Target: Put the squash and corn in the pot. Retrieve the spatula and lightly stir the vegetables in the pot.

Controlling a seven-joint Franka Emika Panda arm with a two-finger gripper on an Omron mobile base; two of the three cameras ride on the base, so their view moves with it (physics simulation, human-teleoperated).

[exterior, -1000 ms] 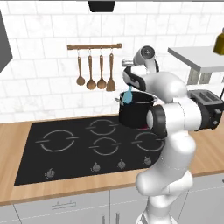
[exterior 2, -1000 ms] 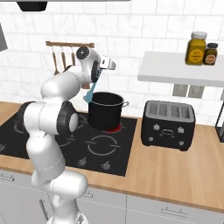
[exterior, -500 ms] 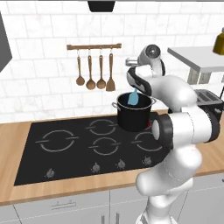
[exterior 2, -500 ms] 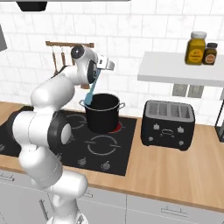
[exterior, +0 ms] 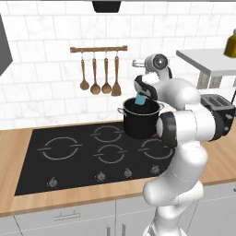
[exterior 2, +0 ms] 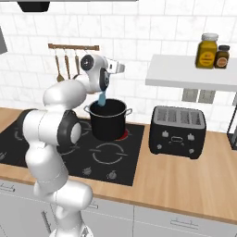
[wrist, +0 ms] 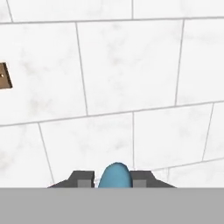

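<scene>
Utensil rail (exterior: 98,48): at your far left on the tiled wall, with brown wooden spoons (exterior: 95,73) and a turner (exterior: 116,75) hanging from it.
Cooktop (exterior: 69,156): black, set into the wooden counter (exterior 2: 194,176).
Pot (exterior: 140,119): you see it on the rear right burner, black with a silvery rim.
Spatula (exterior: 140,99): its light-blue head dips inside the pot's mouth, handle running up into the claw.
Gripper (wrist: 114,180): pinching the spatula (you can see the blue end between the two dark tips), above the pot's rim, facing the wall tiles.
Toaster (exterior 2: 177,131): black, right of the pot, well apart from it.
Shelf (exterior 2: 190,76): above the toaster, carrying two jars (exterior 2: 207,50).
</scene>
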